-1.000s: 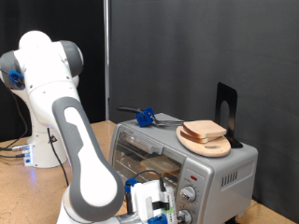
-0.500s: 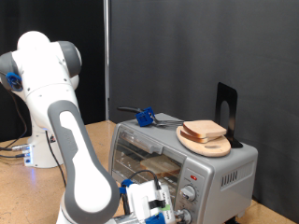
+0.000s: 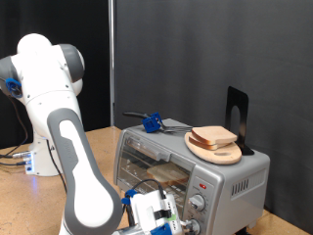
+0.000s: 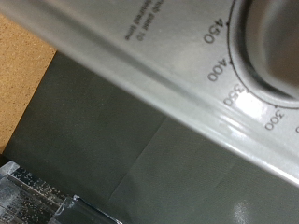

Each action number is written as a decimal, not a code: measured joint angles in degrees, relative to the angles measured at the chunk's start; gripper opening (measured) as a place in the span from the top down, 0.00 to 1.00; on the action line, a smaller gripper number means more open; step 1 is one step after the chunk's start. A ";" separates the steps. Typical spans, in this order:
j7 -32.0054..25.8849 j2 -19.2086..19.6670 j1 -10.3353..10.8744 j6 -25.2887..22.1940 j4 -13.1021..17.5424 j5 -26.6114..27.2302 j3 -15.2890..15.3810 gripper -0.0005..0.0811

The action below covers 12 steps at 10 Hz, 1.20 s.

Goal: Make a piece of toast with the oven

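The silver toaster oven point(image 3: 235, 181) stands at the exterior view's lower right. Two slices of pale bread with a brown crust, the pieces of toast point(image 3: 213, 136), lie stacked on a round wooden board point(image 3: 220, 153) on the oven's top. My gripper point(image 3: 172, 213) is low in front of the oven, close to the round knobs point(image 3: 200, 204). The wrist view is pressed up to the oven's front panel point(image 4: 140, 65) and shows the temperature dial point(image 4: 276, 42) with marks 450 to 300. A tan flat thing point(image 3: 166, 174) shows behind the glass door.
A blue-handled utensil point(image 3: 152, 122) lies on the oven's top at the back. A black upright stand point(image 3: 237, 116) stands behind the board. The arm's white base point(image 3: 44, 157) is on the wooden table at the exterior view's left, with cables beside it.
The arm's forearm has leaned slightly towards the exterior view's left and the hand has turned a little by the knobs. The toast, board and oven have not moved.
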 joint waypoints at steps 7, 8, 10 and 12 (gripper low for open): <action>3.31 -1.95 -1.69 -0.57 0.47 -0.24 -0.19 0.33; 4.10 -2.07 -1.71 -0.56 0.34 -0.59 -0.39 0.33; 7.54 -2.63 -1.79 -0.67 0.31 -3.32 -1.73 0.03; 13.22 -4.37 -2.53 -3.08 0.80 -7.53 -4.08 0.01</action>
